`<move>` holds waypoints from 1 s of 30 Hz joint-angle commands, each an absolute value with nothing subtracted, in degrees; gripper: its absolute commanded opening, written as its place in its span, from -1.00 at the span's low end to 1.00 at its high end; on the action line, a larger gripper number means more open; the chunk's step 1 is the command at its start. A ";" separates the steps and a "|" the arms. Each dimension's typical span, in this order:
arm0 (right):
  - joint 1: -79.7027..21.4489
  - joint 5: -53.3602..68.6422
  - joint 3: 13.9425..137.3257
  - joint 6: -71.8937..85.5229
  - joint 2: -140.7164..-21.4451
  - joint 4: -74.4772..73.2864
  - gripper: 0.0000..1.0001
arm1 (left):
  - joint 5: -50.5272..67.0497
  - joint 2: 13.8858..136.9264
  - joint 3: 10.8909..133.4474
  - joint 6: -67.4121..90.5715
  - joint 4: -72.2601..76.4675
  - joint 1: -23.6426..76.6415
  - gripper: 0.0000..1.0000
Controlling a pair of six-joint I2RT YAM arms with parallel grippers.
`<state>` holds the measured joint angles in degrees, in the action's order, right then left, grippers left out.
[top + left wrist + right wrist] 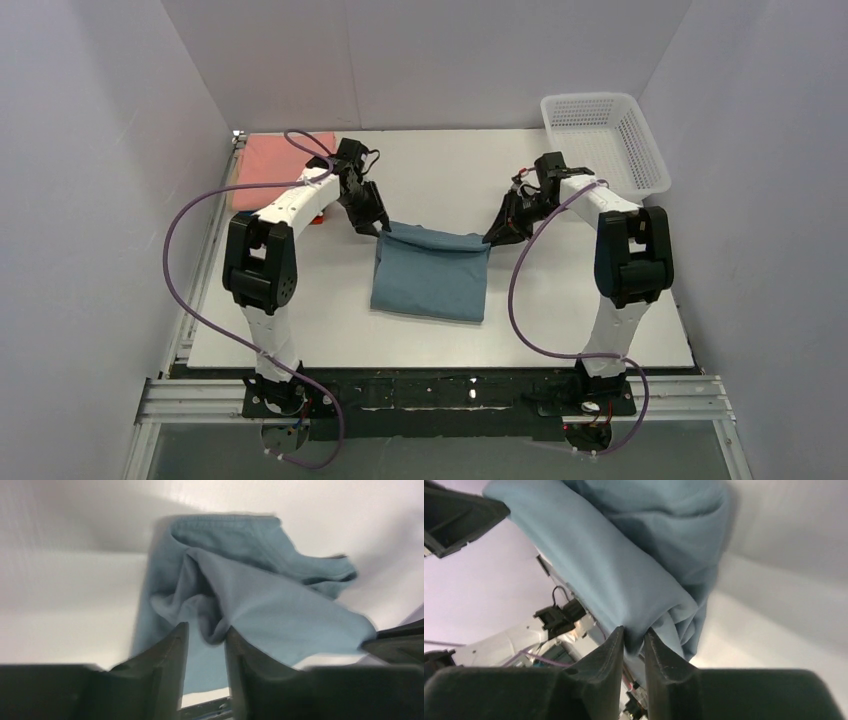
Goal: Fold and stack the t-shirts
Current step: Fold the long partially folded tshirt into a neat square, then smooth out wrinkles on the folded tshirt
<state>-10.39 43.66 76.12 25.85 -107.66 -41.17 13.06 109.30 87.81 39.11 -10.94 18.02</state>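
One white worktop (560, 320) carries everything. At its centre lies the blue-grey shirt (432, 280), already doubled into a rough rectangle. Its near edge rests flat, while its far edge is raised at both corners and sags between them. The white mesh basket (600, 135) stands at the far right corner, well apart from the shirt. A pink shirt (270, 158), folded flat, lies at the far left corner.

The left end effector (378, 228) is at the shirt's far left corner and the right end effector (495, 237) at its far right corner. In the wrist views each has a bunch of blue-grey cloth between its fingers. The right fingers (606, 655) stand close together and pinch the cloth. The left fingers (170, 650) stand a little wider, with a fold caught between them.

The step in hand looks like finishing a fold of this shirt, with both far corners held off the surface. The next move probably calls for lowering both corners evenly so the edges line up. Letting go cleanly, so the layers do not drag, would come before another fold or carrying the shirt to the pink one.
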 commanded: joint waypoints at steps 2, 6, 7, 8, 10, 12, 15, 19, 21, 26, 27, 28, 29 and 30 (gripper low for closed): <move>-8.49 34.94 84.06 25.96 -110.93 -41.26 0.03 | 9.25 110.23 90.70 37.45 -17.04 15.40 0.63; -8.55 24.61 87.67 26.53 -110.11 -44.36 0.59 | 11.02 108.35 91.18 37.43 -17.62 15.43 0.96; -8.59 23.82 86.96 26.59 -108.62 -43.91 0.61 | 12.28 107.21 90.78 37.51 -17.66 15.38 0.96; -8.73 23.64 85.25 26.55 -106.82 -42.97 0.63 | 13.65 106.14 90.12 37.82 -17.62 15.38 0.96; -9.57 27.33 79.30 26.44 -101.12 -38.38 0.67 | 19.95 102.88 86.63 39.89 -13.83 15.73 0.96; -11.40 38.89 71.37 30.65 -96.92 -27.04 0.69 | 27.03 103.25 83.90 42.62 -5.60 17.27 0.96; -12.74 44.35 75.30 35.82 -106.80 -16.89 0.70 | 29.71 112.42 87.51 43.83 -3.50 18.70 0.96; -12.66 38.04 83.58 36.70 -121.02 -21.48 0.70 | 24.48 119.70 85.79 40.64 -7.07 18.70 0.96; -12.67 36.18 85.87 36.44 -125.28 -22.85 0.70 | 23.57 121.70 84.93 39.60 -8.36 18.69 0.96; -12.66 33.80 89.03 33.47 -123.85 -27.77 0.71 | 24.31 119.67 85.77 38.42 -9.03 18.67 0.96; -12.66 32.51 89.93 32.41 -121.63 -29.44 0.71 | 24.46 118.70 86.80 37.96 -9.80 18.65 0.97; -12.66 31.04 90.64 31.56 -119.49 -30.82 0.73 | 24.51 117.30 87.47 37.54 -10.33 18.63 0.97; -12.67 29.40 91.06 30.75 -116.94 -32.38 0.74 | 24.59 115.54 87.83 37.41 -10.77 18.69 0.96; -12.66 27.16 90.93 29.95 -113.73 -33.57 0.75 | 24.68 113.32 87.74 36.99 -10.96 18.69 0.96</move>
